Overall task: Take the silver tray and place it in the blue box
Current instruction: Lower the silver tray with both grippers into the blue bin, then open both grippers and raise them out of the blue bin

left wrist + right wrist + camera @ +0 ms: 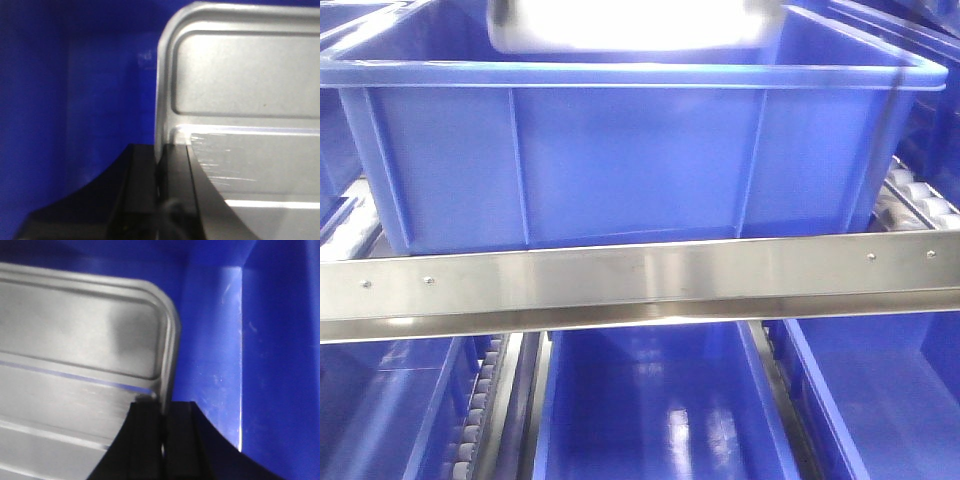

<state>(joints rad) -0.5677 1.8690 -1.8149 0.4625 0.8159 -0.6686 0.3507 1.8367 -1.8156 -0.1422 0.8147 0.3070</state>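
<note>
The placing step is in hand. The silver tray (625,25) hangs in the mouth of the blue box (630,165), showing bright beyond the near rim in the front view, and both wrist views show blue walls close around it. The left tool (161,172) is clamped on the tray's left rim and the right tool (162,412) on its right rim, black fingers pinching thin metal. Whether the tray touches the box floor cannot be told. The next move likely calls for lowering it level, then parting both tools together. The tray is glossy, faintly scratched steel with rounded corners and pressed ridges. The box is smooth ribbed plastic with a thick rim.
</note>
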